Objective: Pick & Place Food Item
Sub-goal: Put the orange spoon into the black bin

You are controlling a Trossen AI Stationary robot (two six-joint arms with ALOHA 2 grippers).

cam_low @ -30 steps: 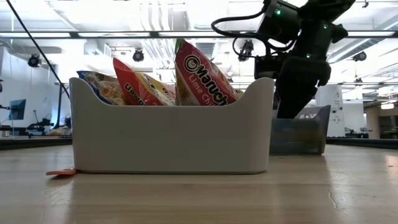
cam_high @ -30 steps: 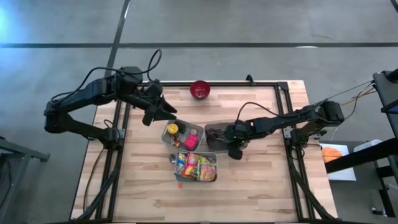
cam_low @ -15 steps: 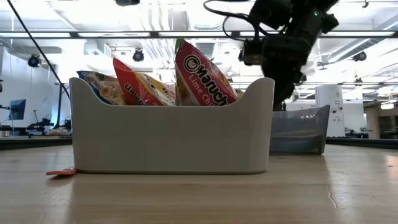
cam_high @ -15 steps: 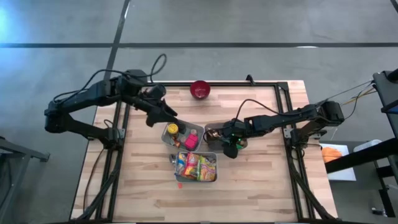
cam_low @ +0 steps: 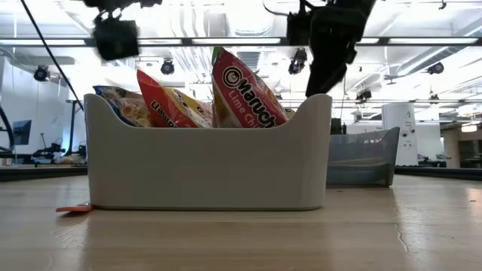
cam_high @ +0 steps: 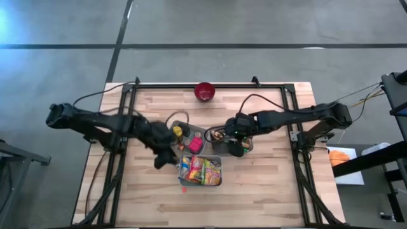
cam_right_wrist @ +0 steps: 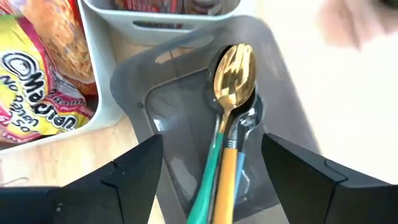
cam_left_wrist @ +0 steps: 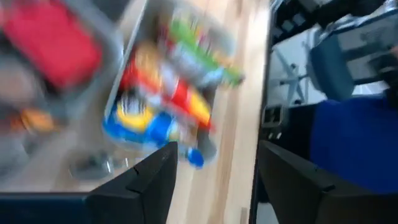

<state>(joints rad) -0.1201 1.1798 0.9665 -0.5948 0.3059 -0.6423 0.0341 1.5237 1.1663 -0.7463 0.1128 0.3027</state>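
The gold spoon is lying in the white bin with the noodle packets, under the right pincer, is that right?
Not quite. The gold spoon lies in the clear grey bin, not the white one. The right wrist view shows it there with other utensils, under the open right pincer; the noodle packets sit in the white bin beside it.

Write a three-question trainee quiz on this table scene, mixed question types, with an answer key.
1. True or false: the gold spoon lies in the grey bin.
2. What colour is the bowl at the table's far edge?
3. Multiple choice: the noodle packets stand in A) the white bin, B) the bowl, C) the bare table.

Key: 1 true. 2 red. 3 A.
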